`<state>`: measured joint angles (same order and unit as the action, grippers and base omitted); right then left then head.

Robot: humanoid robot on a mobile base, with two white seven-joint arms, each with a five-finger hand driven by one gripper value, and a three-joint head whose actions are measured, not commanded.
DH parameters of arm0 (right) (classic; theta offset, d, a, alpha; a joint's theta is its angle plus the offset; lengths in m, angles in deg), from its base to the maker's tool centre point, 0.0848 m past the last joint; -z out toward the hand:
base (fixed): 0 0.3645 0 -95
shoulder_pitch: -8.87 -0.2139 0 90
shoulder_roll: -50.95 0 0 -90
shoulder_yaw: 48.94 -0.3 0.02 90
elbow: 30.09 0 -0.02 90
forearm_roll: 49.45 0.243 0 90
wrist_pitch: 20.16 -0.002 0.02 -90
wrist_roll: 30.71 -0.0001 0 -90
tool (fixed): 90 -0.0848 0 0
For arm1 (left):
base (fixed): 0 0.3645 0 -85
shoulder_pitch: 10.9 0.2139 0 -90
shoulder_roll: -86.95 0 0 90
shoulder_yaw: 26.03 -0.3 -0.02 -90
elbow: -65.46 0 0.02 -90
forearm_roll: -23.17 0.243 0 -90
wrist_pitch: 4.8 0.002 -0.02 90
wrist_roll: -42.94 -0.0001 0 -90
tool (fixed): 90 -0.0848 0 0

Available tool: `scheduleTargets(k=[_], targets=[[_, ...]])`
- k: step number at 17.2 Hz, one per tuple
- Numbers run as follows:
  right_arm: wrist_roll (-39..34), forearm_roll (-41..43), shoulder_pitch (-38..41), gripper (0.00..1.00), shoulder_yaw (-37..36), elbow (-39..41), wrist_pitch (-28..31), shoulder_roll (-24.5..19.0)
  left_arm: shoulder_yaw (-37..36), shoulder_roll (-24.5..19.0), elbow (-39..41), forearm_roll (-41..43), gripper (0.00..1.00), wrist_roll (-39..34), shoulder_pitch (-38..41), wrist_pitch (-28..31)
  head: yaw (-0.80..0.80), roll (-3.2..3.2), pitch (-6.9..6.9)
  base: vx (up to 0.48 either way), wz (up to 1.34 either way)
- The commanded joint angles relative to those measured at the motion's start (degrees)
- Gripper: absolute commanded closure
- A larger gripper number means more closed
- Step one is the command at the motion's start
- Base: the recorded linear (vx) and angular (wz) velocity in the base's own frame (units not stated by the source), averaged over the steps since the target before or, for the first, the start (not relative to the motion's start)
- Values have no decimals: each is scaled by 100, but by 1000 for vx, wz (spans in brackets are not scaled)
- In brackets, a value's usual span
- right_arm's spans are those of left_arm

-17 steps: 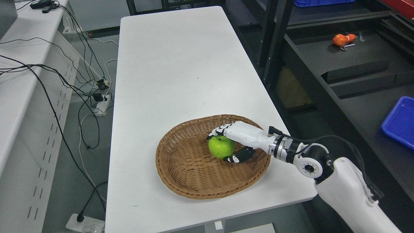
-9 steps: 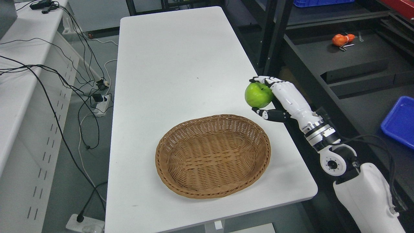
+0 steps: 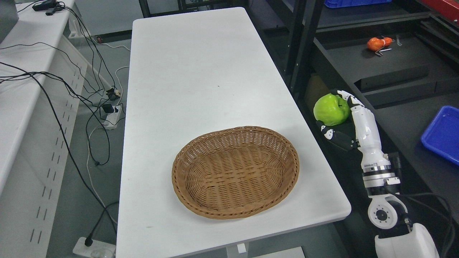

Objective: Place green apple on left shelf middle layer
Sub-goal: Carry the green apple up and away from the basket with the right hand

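Since a second ago the right hand (image 3: 349,118) has swung the green apple (image 3: 331,109) off past the desk's right edge, and the apple now hangs in the air over the dark gap between the desk (image 3: 200,71) and the black shelf (image 3: 394,68), clear of both. Two seconds ago it was still down in the basket. The white fingers (image 3: 346,96) curl over the top of the apple and a dark thumb sits under it, so the hand is grasping the fruit, with the forearm rising almost straight up from the lower right corner.

One apple, one wicker basket (image 3: 235,172), which sits empty on the near part of the desk. Only one robot arm shows; the left one is out of sight.

On the shelf to the right lies one small orange object (image 3: 375,43) with a bit of metal beside it, too small to make out. Two blue trays are partly in view, one (image 3: 443,134) at the right edge and another (image 3: 355,3) at the top. Black cables (image 3: 53,89) trail down to a power strip (image 3: 112,114) on the floor at left. No readable writing anywhere.
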<state>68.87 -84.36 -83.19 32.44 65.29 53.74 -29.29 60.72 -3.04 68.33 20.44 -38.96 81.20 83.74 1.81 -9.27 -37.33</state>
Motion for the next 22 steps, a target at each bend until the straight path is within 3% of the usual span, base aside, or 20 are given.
scheduleTargets(k=[1,11,16,22], targets=[[9,11,74,100,-685,271,-7,-730,0,-101,3,0,0,-2,0,5,0,0,0,0,0],[-96,11,109,100,-431,271,-16,-756,0,-101,3,0,0,-2,0,5,0,0,0,0,0],[-702,19,136,100,-430,271,45,-783,0,-101,3,0,0,-2,0,5,0,0,0,0,0],[-642,28,136,100,-492,271,28,-791,0,-101,3,0,0,-2,0,5,0,0,0,0,0]])
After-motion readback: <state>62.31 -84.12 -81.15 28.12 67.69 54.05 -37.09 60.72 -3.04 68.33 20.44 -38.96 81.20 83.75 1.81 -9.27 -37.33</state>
